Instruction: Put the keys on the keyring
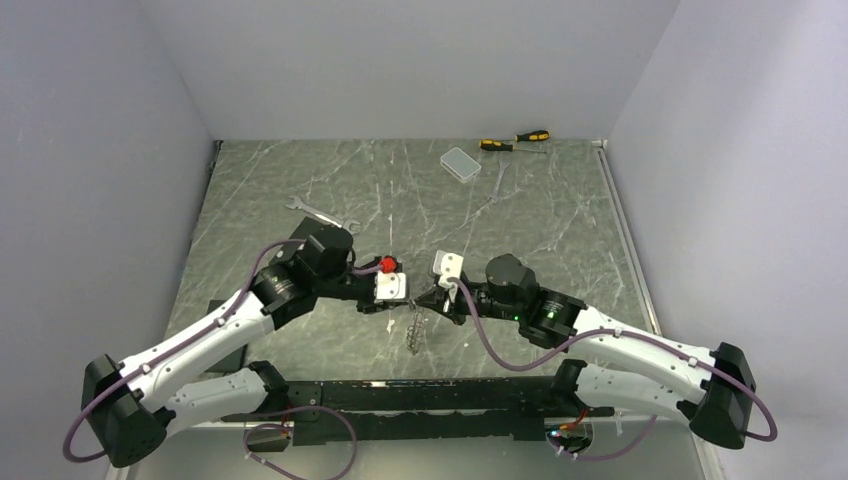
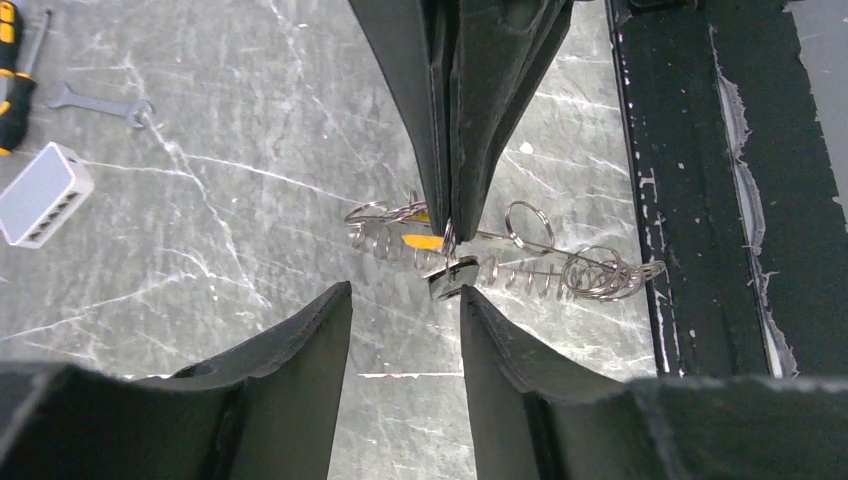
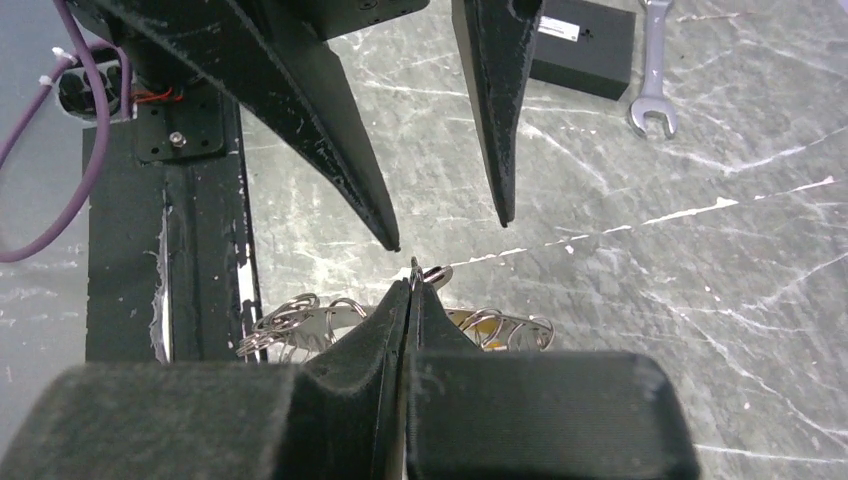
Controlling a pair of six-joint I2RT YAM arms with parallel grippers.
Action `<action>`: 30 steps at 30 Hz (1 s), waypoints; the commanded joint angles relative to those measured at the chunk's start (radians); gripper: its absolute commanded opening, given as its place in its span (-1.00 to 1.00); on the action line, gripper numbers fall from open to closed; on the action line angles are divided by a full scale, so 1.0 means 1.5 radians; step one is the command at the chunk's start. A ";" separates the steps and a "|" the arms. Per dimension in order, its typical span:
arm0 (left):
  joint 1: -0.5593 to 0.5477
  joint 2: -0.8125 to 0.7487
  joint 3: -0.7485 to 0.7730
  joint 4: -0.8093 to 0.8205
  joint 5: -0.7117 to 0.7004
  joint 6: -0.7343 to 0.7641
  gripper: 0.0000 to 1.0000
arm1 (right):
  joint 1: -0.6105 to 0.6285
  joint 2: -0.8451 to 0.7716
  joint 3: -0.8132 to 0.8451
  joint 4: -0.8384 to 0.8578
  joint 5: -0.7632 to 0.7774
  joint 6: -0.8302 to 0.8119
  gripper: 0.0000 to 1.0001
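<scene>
Grey-green marbled stone makes up the table, which fills the middle of the top view between pale walls. A black rail runs along the lower edge of that view. From it the left arm reaches in from the lower left and the right arm from the lower right, and their wrists meet at the centre of the frame.

A flat black block sits at the top of the right wrist view. A small white box lies in the upper middle of the top view, with two yellow-and-black screwdrivers just above and to the right of it. A silver spanner lies left of centre.

The left gripper stands with its fingers apart and nothing between them. In the right wrist view its two dark tips point down from the top of the frame, with bare table in the gap. The right gripper has its fingers pressed flat together, and a loop of thin wire is pinched at the very tip.

That wire belongs to the keyring. It is a silvery, coiled loop that stretches across the centre of the left wrist view, from below the closed fingers to the black rail at the right. I cannot tell whether any of it rests on the table.

A yellow-headed key sits on the loop just left of the closed tips. A pale silver key sits just below them.
</scene>
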 commanded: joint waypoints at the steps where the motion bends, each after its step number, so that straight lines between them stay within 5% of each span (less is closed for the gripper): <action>1: 0.010 -0.027 -0.004 0.049 0.009 -0.013 -0.05 | 0.001 -0.030 0.016 0.040 0.008 -0.009 -1.00; 10: 0.051 0.004 0.017 0.050 0.170 -0.046 -0.07 | 0.001 -0.052 0.010 0.065 0.021 0.001 -1.00; 18: 0.060 0.031 0.029 0.048 0.207 -0.053 -0.17 | 0.001 -0.060 0.012 0.069 0.033 -0.002 -1.00; 30: 0.062 0.060 0.040 0.092 0.246 -0.094 -0.65 | 0.001 -0.051 0.012 0.093 0.021 0.001 -1.00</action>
